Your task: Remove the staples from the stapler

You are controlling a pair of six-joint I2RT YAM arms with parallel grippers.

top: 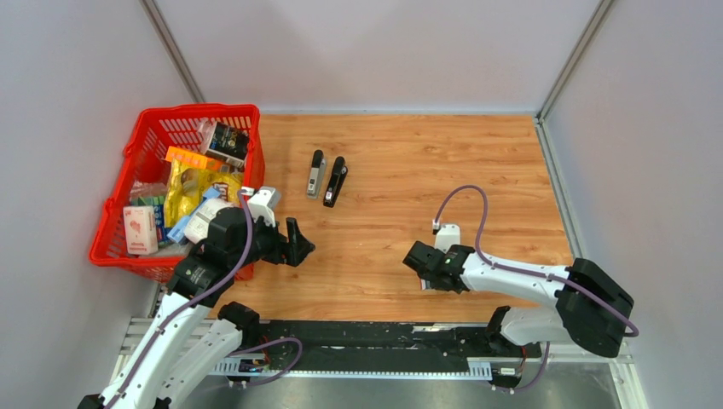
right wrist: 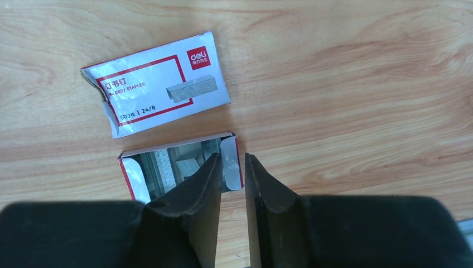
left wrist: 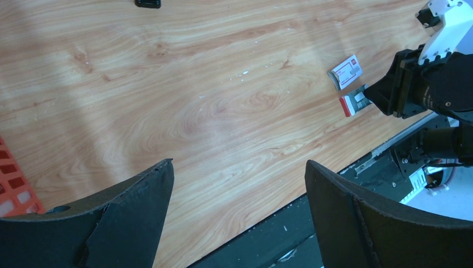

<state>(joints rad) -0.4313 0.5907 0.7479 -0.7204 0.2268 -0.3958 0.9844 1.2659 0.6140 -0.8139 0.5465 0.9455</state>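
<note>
Staples: we see the staples [right wrist: 162, 164] as silvery strips lying inside a small open tray [right wrist: 127, 178] with red edges (the inner part of a little box). The tray sits on the wooden surface [top: 409, 153], near the front and on the right side.
Sleeve: the red-and-white sleeve [right wrist: 156, 84] of the box lies flat just beside the tray, on its far side, with a small gap between them.
Right end effector: the right end effector [right wrist: 233, 157] is down at one end of the tray. One finger is over the inside of the tray and the other is outside its end wall. Only a thin gap is left between the fingers, and we cannot tell if they are pinching the wall or not.
Left end effector: the left end effector [left wrist: 239, 163] is wide open with nothing between its fingers. It hangs over bare wood close to the basket.
Staplers: the first stapler [top: 316, 173] is grey and black and the second stapler [top: 335, 181] is black. They lie side by side farther back on the surface, well apart from the tray and from both arms.
Basket: the red basket [top: 136, 145] stands at the left edge, full of packets and boxes.
</note>
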